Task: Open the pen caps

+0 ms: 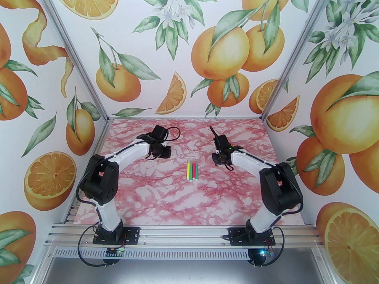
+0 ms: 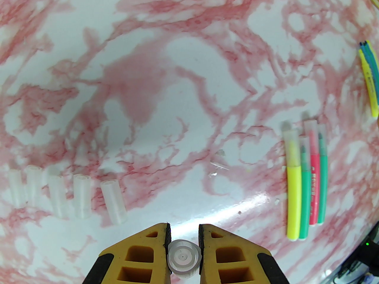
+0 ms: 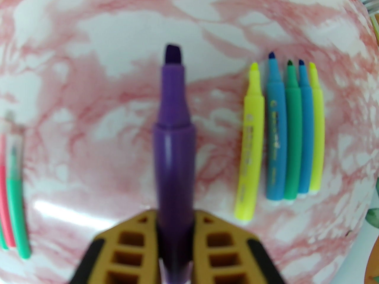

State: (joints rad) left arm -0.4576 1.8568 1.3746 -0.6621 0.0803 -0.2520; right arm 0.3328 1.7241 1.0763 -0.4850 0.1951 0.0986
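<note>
Left gripper (image 2: 184, 235): fingers pinched on a clear, detached pen cap (image 2: 183, 259), seen end-on between the yellow pads. Right gripper (image 3: 175, 217): fingers clamped on the barrel of an uncapped purple pen (image 3: 173, 129), its chisel tip pointing away from the wrist. On the pink-marbled table (image 2: 189, 69), to the left of the left gripper, five loose caps (image 2: 82, 195) lie in a row, side by side. To its right, four capped pens (image 2: 293, 194) (yellow, green, pink, green) lie parallel and close together near the table's centre. Right of the purple pen lie five uncapped pens (image 3: 276, 135) — yellow, blue, green, blue, yellow — side by side, tips bare.
</note>
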